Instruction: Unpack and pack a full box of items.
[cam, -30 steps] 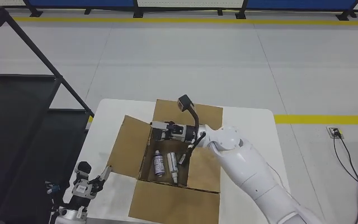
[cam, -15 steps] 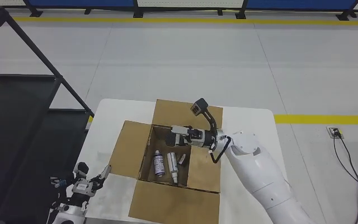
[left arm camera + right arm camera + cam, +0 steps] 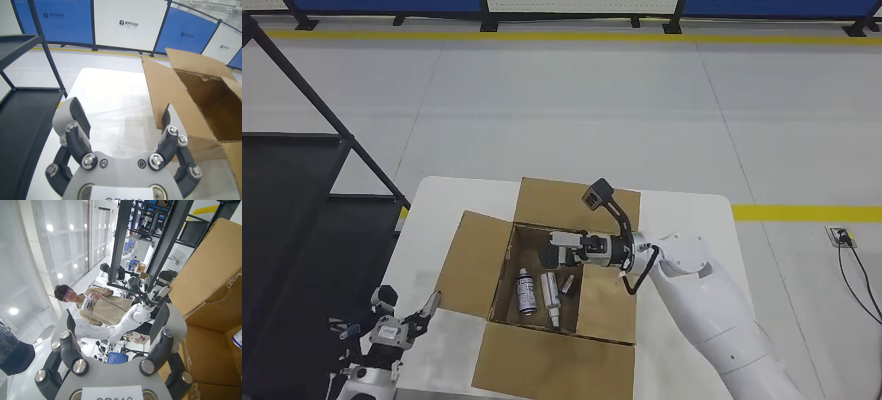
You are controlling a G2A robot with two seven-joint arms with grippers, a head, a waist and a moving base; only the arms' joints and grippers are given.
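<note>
Left gripper (image 3: 122, 117): fingers (image 3: 79, 115) spread wide, nothing between them. It sits at the desk's (image 3: 442, 210) near left corner (image 3: 407, 310), just beside the left flap of the box (image 3: 472, 265). One fingertip overlaps the flap edge in the left wrist view; contact cannot be confirmed.

Right gripper (image 3: 115, 321): fingers (image 3: 160, 321) also spread wide and holding nothing. The top view places it over the far part of the box opening (image 3: 547, 250), lying sideways and pointing toward the left wall. Its finger spread is hard to read from above.

Hard to make out: in the right wrist view a white and blue container (image 3: 238, 340) is cut off at the picture's edge, against the brown cardboard (image 3: 208, 275). In the left wrist view the box interior (image 3: 217, 98) is in shadow and its contents are hidden.

Containers: the box stands open in the middle of the desk with all four flaps folded outward. On its floor lie a white bottle (image 3: 526, 290) with a dark label and a pale cap, a pale cylinder (image 3: 551, 288) just beside it, and a small dark piece (image 3: 570, 285) too small to identify. A black shelf unit (image 3: 24, 113) stands to the desk's left.
</note>
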